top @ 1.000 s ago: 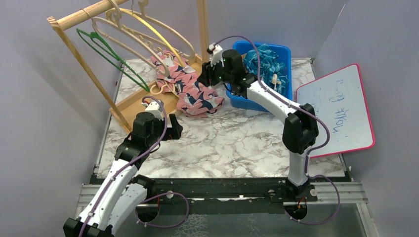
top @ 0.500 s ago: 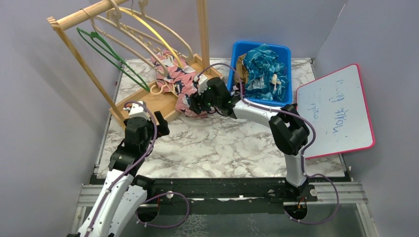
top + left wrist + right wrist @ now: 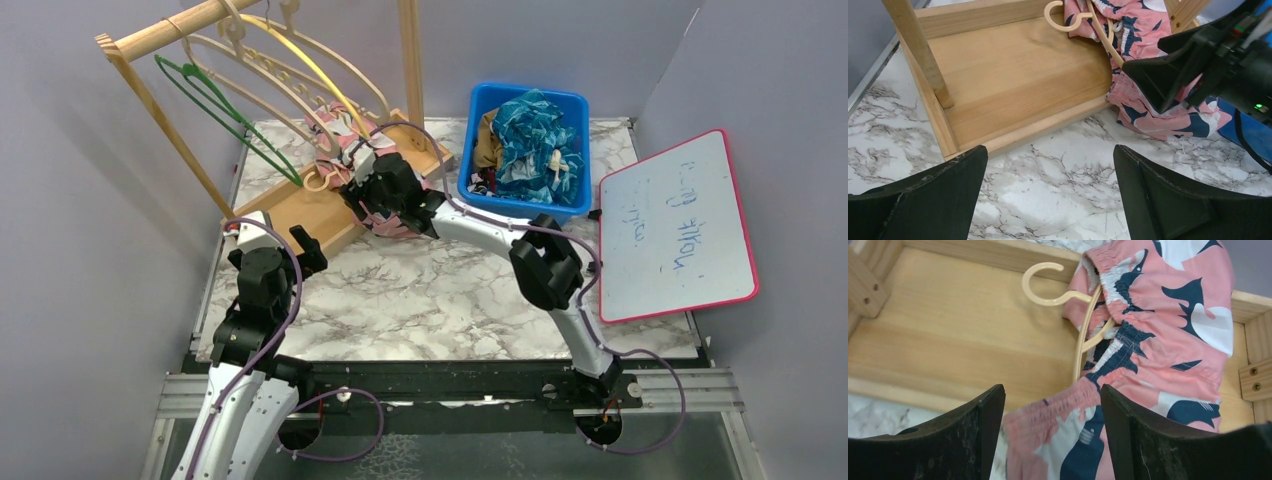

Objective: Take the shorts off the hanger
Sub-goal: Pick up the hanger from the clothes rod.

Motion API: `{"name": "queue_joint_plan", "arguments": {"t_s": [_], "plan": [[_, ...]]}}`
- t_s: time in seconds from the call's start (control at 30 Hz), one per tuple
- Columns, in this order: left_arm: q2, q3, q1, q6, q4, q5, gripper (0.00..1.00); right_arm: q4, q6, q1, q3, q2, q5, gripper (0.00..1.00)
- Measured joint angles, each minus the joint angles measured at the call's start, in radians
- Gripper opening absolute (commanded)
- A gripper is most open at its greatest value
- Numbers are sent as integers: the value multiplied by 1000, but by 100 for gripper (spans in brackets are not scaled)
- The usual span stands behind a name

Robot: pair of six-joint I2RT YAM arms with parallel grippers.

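Machinery hides most of the shorts point(image 3: 398, 226) from the overhead camera; the right gripper point(image 3: 378, 188) sits over them at the far left of the worktop point(image 3: 450, 290), leaving only pink scraps showing beyond and in front of it. The right wrist camera fills in the rest: pink fabric with navy and white blotches lies in the wooden tray point(image 3: 948, 340) at the rack's foot, bunched around a cream hanger point(image 3: 1083, 327) whose hook rests on the tray floor; one hanger arm vanishes under the elastic waistband, so how far it is threaded cannot be told; the garment's near end is cut off by the frame. That gripper's jaws stand apart over the waistband, fabric showing in the gap, pinching nothing. The left wrist camera shows the shorts spilling over the tray's near lip onto the marble, though the right arm blocks their right side. The left gripper point(image 3: 1050, 155) hovers by the tray's near left corner, jaws at full spread and empty. Overhead only: other hangers on the rail point(image 3: 175, 27); a blue bin point(image 3: 500, 92) of teal cloth point(image 3: 530, 130) to the right; a whiteboard point(image 3: 680, 225) whose writing is illegible.
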Motion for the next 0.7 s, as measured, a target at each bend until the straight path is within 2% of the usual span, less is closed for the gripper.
{"name": "queue_joint_plan", "arguments": {"t_s": [0.17, 0.27, 0.33, 0.43, 0.5, 0.7], "plan": [[3, 0, 0, 0, 0, 0, 99, -62, -1, 4, 153, 133, 87, 71], [3, 0, 0, 0, 0, 0, 99, -112, 0, 4, 211, 210, 132, 66], [3, 0, 1, 0, 0, 0, 99, -115, 13, 4, 214, 240, 156, 51], [3, 0, 4, 0, 0, 0, 99, -121, 14, 5, 223, 245, 186, 17], [3, 0, 4, 0, 1, 1, 99, -124, 11, 6, 223, 245, 207, 2], [3, 0, 4, 0, 1, 2, 99, -95, 18, 10, 113, 171, 255, 1]]}}
